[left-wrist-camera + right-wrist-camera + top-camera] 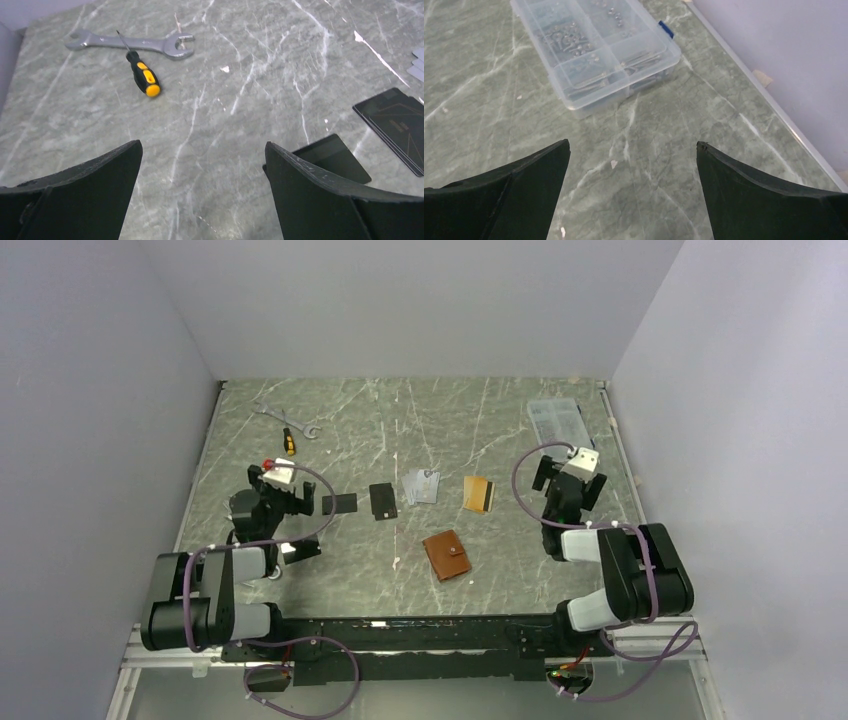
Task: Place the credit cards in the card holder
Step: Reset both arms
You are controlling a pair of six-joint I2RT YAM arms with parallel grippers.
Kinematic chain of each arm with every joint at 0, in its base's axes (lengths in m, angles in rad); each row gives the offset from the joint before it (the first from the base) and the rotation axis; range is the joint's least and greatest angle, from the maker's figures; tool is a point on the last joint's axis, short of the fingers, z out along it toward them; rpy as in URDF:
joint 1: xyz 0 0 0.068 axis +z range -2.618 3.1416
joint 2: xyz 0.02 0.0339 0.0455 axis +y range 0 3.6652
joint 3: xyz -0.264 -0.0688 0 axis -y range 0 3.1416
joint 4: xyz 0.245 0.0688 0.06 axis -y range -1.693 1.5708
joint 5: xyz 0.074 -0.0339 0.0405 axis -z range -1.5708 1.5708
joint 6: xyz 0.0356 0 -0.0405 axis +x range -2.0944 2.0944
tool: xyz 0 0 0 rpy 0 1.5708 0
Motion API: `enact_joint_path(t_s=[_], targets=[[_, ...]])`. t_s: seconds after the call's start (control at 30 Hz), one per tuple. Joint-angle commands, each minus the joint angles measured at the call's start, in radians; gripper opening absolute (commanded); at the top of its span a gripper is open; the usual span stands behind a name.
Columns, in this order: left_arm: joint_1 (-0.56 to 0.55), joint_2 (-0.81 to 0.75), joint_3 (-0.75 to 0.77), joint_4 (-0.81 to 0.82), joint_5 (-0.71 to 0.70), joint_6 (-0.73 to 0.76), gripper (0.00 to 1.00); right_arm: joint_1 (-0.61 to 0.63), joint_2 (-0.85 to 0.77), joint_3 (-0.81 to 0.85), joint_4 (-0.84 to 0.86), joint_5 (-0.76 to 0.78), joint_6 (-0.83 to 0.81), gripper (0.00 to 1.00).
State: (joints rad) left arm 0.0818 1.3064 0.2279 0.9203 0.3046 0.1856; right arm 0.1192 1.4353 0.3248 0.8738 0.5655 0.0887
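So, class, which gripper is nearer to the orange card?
Right. The right gripper is just to the right of the orange card in the top view; the left gripper is far to its left, with the silver-grey cards and black cards between.

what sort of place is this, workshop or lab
Probably a robot lab test cell, not a workshop: plain white walls box in the table, the left arm and right arm are bolted to its near edge.

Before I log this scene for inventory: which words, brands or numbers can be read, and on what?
No text reads clearly.
black card: faint gold print, too small to read.
silver-grey cards: markings blurred, unreadable.
card holder, orange card, clear box: no text visible.
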Motion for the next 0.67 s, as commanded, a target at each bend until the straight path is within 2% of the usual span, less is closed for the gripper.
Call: enact_joint_path(t_s=[0.0, 0.07, 0.17, 0.23, 0.33, 0.63], targets=[[0.007, 0.017, -0.014, 0.113, -0.006, -0.026, 0.99, -0.029, 0.007, -0.070, 0.181, -0.126, -0.019, 1.00], [0.008, 0.041, -0.023, 0.179, -0.021, -0.047, 0.99, -0.027, 0.051, -0.100, 0.301, -0.134, -0.055, 1.00], [0.009, 0.017, -0.018, 0.123, -0.022, -0.037, 0.99, -0.048, 0.053, -0.078, 0.253, -0.171, -0.032, 1.00], [0.009, 0.037, -0.027, 0.179, -0.024, -0.048, 0.99, -0.055, 0.042, -0.083, 0.240, -0.181, -0.022, 1.00], [0.010, 0.017, -0.020, 0.128, -0.023, -0.040, 0.99, -0.056, 0.041, -0.087, 0.252, -0.180, -0.026, 1.00], [0.009, 0.034, -0.019, 0.158, -0.023, -0.047, 0.99, -0.056, 0.043, -0.086, 0.256, -0.180, -0.028, 1.00]])
